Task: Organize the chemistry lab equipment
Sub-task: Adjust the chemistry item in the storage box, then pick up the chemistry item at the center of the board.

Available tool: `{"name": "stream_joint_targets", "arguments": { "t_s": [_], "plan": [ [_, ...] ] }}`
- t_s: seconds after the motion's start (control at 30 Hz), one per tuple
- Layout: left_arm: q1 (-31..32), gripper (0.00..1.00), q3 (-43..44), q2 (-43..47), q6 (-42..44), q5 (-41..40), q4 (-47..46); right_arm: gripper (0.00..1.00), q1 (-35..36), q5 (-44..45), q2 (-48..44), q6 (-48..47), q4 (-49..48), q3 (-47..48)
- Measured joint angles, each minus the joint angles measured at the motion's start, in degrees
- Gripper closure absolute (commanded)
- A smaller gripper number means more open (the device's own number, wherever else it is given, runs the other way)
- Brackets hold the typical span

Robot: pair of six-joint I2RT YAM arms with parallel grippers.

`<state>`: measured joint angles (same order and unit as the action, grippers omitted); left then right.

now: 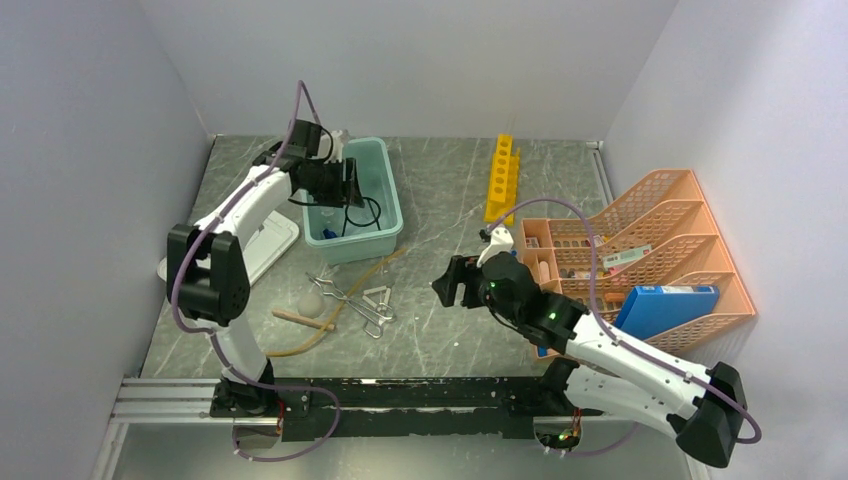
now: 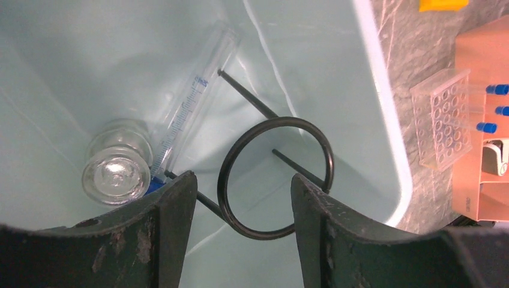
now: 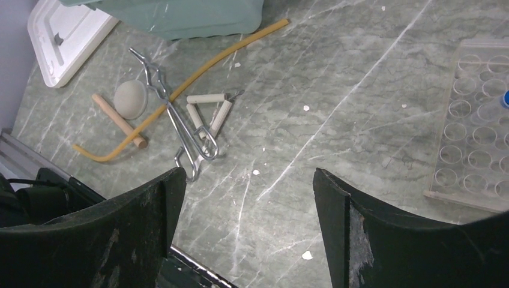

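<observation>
Drop-off step, by the look of it. Left claw (image 2: 243,180) spread apart inside teal tub (image 2: 336,72), black wire ring stand (image 2: 279,119) lying loose just below. Right claw (image 3: 247,174) agape, empty, above tabletop (image 3: 360,120); tan rubber hose (image 3: 264,35) and silver wire triangle (image 3: 207,98) ahead-left. Next, probably: reaching there, closing on one.

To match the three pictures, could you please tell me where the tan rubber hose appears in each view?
Top external: the tan rubber hose curves left of centre, from the teal tub and its near corner toward the near side.
Left wrist: not in it.
Right wrist: upper left, running diagonally down from the tub.
Shared landmark: the teal tub, seen in all three.
</observation>
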<state>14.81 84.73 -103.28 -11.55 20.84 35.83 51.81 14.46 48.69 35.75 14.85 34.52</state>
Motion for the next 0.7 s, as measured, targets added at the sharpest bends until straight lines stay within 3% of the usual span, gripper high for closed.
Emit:
{"name": "stream_joint_targets", "arguments": {
  "t_s": [0.2,0.43,0.7],
  "plan": [
    [0.0,0.33,1.0,4.3,0.0,-3.2,0.2,0.19,0.0,-3.1,2.0,-3.4,-1.6,1.0],
    [0.0,0.3,-0.7,15.0,0.1,-8.1,0.0,0.22,0.1,-12.5,8.8,-8.7,-5.6,3.4],
    [0.0,0.3,-6.4,26.8,0.2,-9.6,-1.1,0.3,2.7,-18.1,16.9,-14.3,-10.6,6.8]
  ]
}}
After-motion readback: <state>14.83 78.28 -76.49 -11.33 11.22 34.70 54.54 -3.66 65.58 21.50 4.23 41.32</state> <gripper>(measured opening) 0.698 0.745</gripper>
